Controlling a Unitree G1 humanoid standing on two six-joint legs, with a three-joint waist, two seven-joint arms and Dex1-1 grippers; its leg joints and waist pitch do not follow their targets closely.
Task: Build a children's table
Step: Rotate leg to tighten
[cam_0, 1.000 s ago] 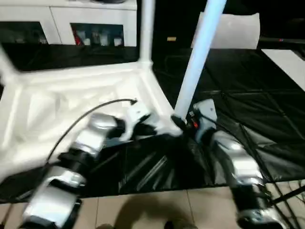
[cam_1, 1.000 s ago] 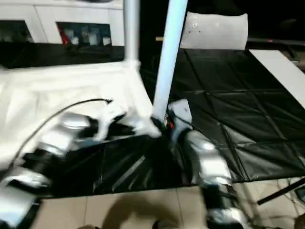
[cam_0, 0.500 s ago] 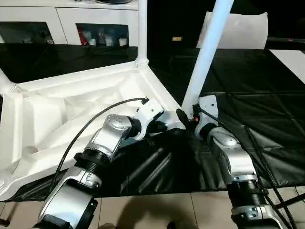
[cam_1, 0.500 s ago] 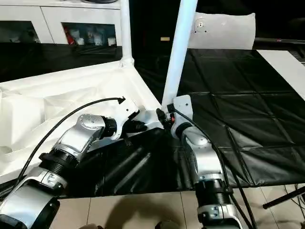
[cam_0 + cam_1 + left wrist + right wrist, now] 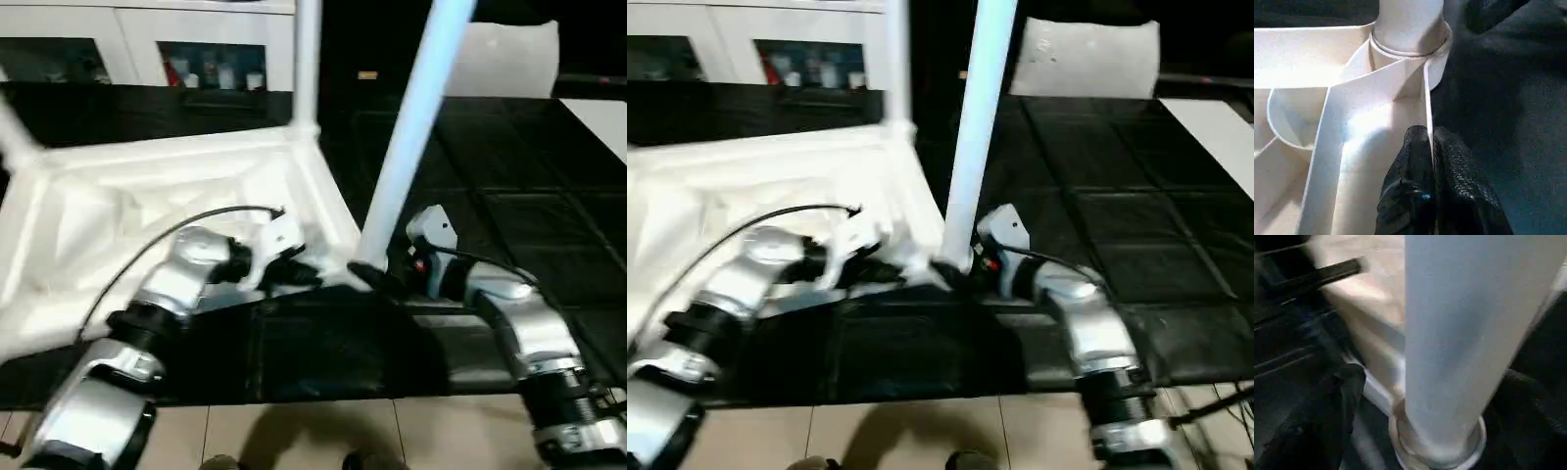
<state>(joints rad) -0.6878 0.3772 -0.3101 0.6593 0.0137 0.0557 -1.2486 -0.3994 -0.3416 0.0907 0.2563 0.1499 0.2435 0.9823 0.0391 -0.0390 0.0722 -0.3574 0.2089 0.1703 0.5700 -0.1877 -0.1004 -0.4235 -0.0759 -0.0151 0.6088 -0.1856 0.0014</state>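
Black sheeting (image 5: 529, 206) covers the work surface, with pale floor tiles (image 5: 323, 436) along its nearest edge. Closest to me, my two silver forearms reach in over that edge. I see the left gripper (image 5: 1430, 161) clamped shut on a thin upright rim of the white plastic rectangular tabletop (image 5: 147, 196), which lies upside down with its ribbed underside facing up; the black fingers (image 5: 1410, 171) pinch the rim from both sides, just short of a round corner socket (image 5: 1408, 49). In that socket stands a long tapered white tube leg (image 5: 416, 127), leaning a little. The right gripper (image 5: 377, 279) sits at the foot of this leg; from its wrist I see the black fingers (image 5: 1317, 426) spread wide on either side of the tube, apart from it. Further back a second white leg (image 5: 306, 59) rises upright from the far corner. Beyond, a flat white sheet (image 5: 1087, 59) stands propped, and a white cabinet with glass doors (image 5: 147, 49) lines the back wall.
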